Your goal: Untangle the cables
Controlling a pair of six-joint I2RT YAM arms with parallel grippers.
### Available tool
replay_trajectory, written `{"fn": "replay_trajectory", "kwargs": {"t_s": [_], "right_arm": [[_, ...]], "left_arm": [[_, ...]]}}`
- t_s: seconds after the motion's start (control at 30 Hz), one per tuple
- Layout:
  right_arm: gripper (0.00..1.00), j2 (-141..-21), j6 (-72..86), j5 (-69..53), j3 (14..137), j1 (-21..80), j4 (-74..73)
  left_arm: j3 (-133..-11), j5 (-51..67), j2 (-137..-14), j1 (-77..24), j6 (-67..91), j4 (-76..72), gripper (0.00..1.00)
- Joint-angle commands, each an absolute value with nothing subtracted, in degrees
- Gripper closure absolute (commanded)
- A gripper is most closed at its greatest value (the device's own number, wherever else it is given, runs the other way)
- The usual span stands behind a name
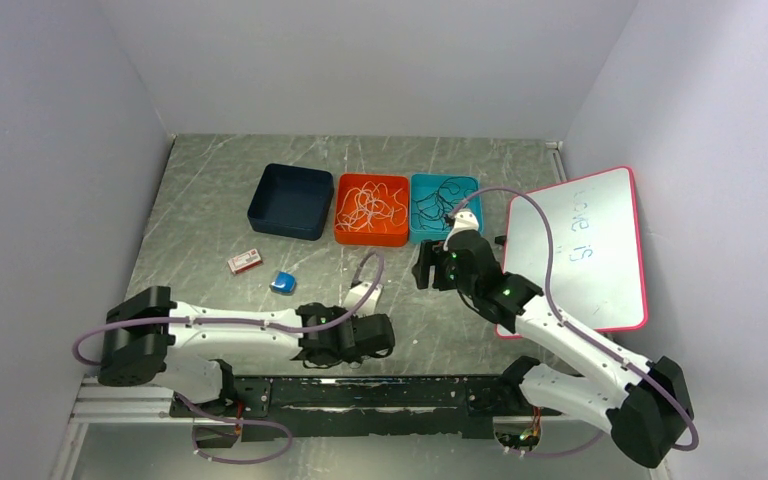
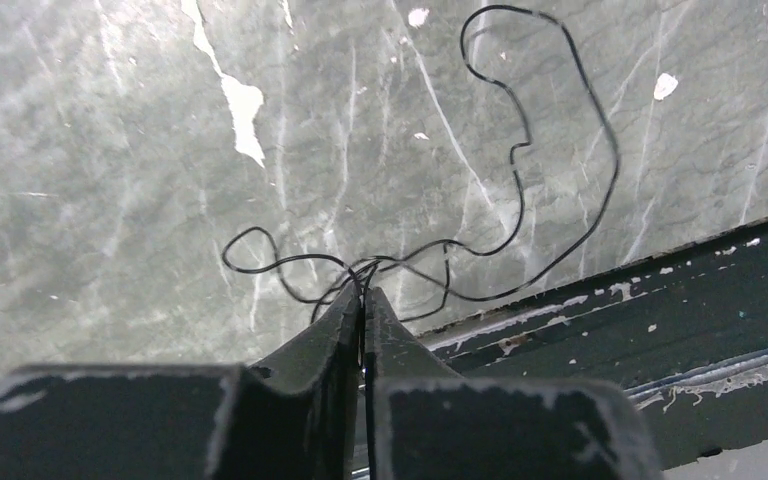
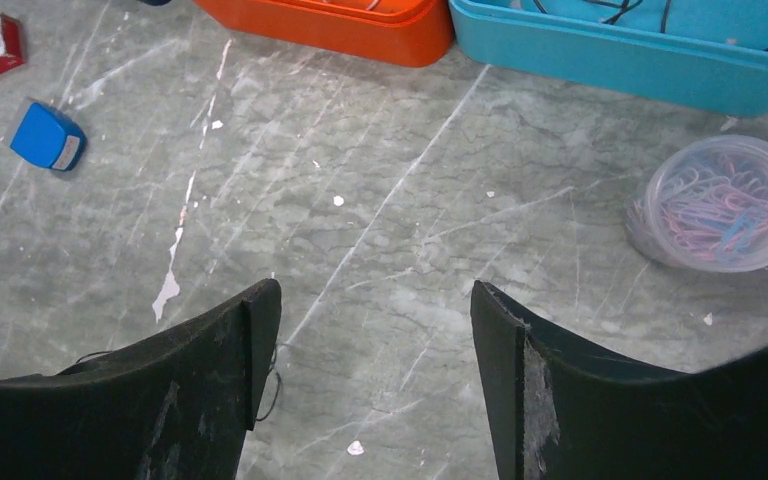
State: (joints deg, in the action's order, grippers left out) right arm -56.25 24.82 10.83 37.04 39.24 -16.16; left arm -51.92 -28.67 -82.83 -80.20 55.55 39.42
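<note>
A thin black cable (image 2: 520, 150) lies in loose loops on the grey table, knotted together just ahead of my left gripper (image 2: 363, 292). The left jaws are pressed together on a strand of this cable at the knot. In the top view the left gripper (image 1: 390, 337) sits low near the table's front edge. My right gripper (image 3: 375, 300) hangs open above bare tabletop, with a short bit of black cable (image 3: 272, 385) showing beside its left finger (image 3: 250, 340). White cables (image 1: 371, 205) fill the orange bin and dark cables (image 1: 442, 203) the teal bin.
A navy bin (image 1: 291, 200) stands left of the orange bin (image 1: 345, 232) and teal bin (image 1: 418, 232). A pink-framed whiteboard (image 1: 585, 250) lies at right. A red-white box (image 1: 245, 262), a small blue object (image 1: 283, 283) and a clear tub of paper clips (image 3: 720, 205) are nearby. A dark rail (image 2: 660, 300) edges the table.
</note>
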Motion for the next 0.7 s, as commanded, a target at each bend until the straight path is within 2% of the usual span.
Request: {"fn": "replay_trajectory", "kwargs": {"t_s": [0.0,0.23,0.43,0.67], "right_arm": [[0.27,-53.9,23.7,7.7,36.0,39.6,-13.4],[0.24,-46.8,19.2,1.9,29.7,39.6,-1.9],[0.23,-43.2,15.5,-2.6,28.9,39.6,1.6],[0.24,-42.7,15.2,-5.5,28.7,39.6,2.7]], "left_arm": [[-52.9,-31.2,-79.2,-78.4,52.3,40.9,0.93],[-55.3,-32.4,-70.1,-74.2,44.8,38.8,0.93],[-56.3,-30.8,-61.4,-69.7,38.1,35.7,0.93],[-58.0,-29.0,-58.0,-62.9,33.0,36.0,0.93]]}}
